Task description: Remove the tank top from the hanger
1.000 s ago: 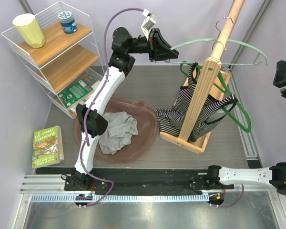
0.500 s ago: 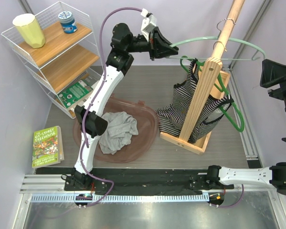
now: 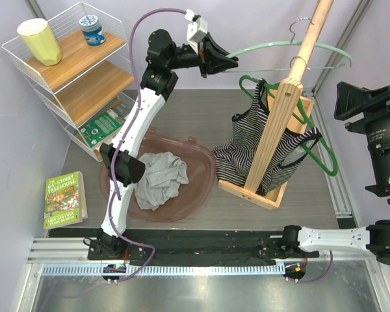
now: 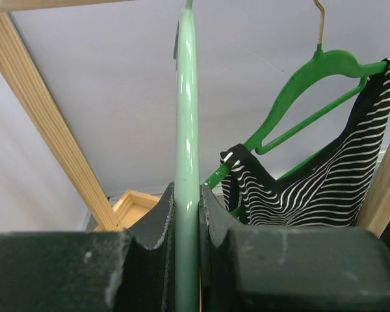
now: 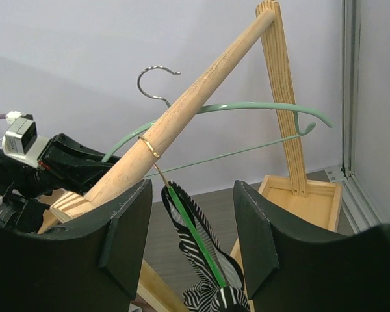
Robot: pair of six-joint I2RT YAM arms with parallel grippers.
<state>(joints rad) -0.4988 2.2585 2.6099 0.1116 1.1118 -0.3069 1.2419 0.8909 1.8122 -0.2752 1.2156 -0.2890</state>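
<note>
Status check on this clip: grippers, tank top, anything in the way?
Left gripper shut on bare pale green hanger. Right gripper open, empty. Striped tank top on dark green hanger, hanging from wooden rod. Rack upright crosses it.

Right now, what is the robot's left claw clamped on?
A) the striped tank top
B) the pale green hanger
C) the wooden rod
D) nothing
B: in the left wrist view the left gripper pinches the pale green hanger from both sides, while the striped tank top hangs apart on a darker green hanger.
</note>
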